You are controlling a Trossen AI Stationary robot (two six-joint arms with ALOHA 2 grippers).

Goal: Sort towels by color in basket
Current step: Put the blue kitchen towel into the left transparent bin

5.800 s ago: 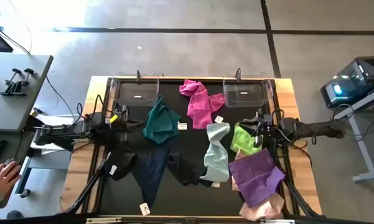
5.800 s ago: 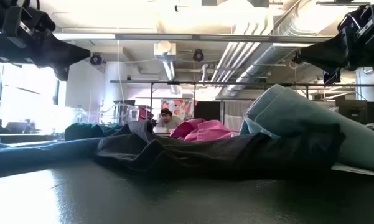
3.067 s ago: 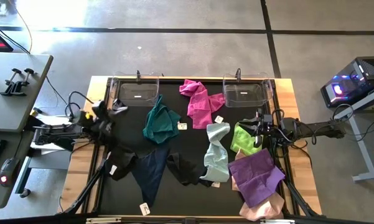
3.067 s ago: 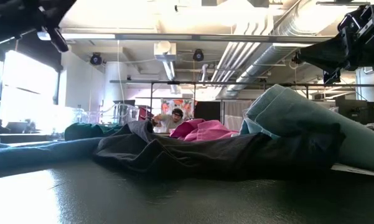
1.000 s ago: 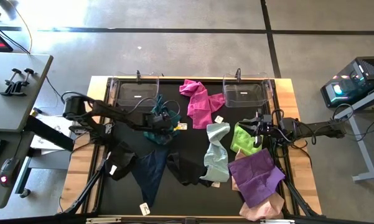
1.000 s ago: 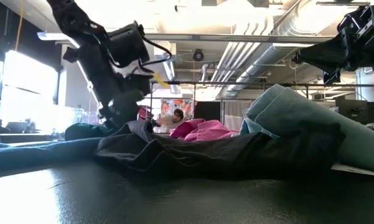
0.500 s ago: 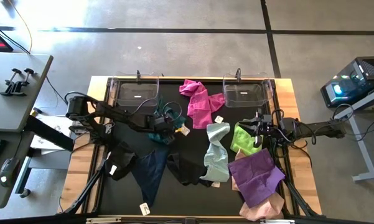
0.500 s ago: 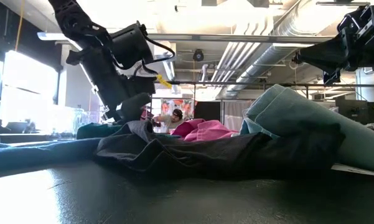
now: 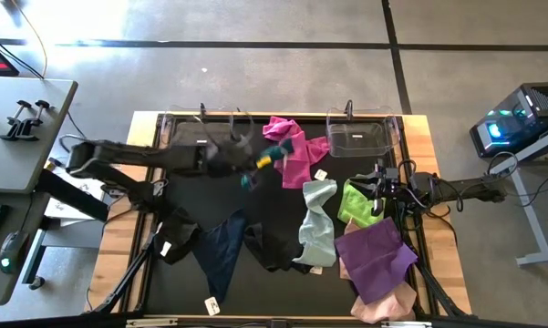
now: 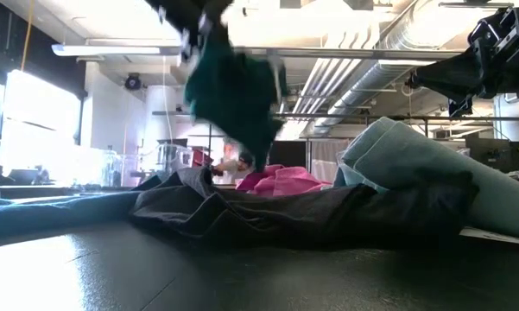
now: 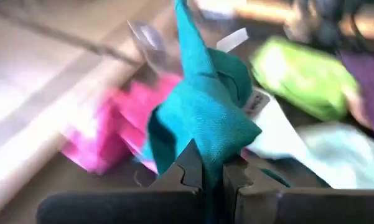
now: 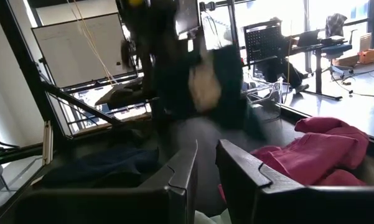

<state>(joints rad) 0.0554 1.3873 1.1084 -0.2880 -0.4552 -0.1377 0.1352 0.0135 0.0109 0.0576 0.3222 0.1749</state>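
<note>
One teal towel (image 11: 202,124) pinched in the closed left gripper (image 11: 213,177), lifted clear of the surface above the magenta towel (image 9: 294,150). Next: carry to a clear basket (image 9: 201,135) and release. Right gripper (image 12: 206,163) idle near the lime towel (image 9: 357,202), slightly parted, empty.

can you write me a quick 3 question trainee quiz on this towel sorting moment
1. True or false: the left gripper is shut on the teal towel and holds it clear of the table.
2. Which towel lies nearest the right gripper? A) lime towel B) navy towel C) black towel
3. Fill in: both clear bins at the table's far edge hold ____ towels.

Key: 1. true. 2. A, the lime towel. 3. no.
</note>
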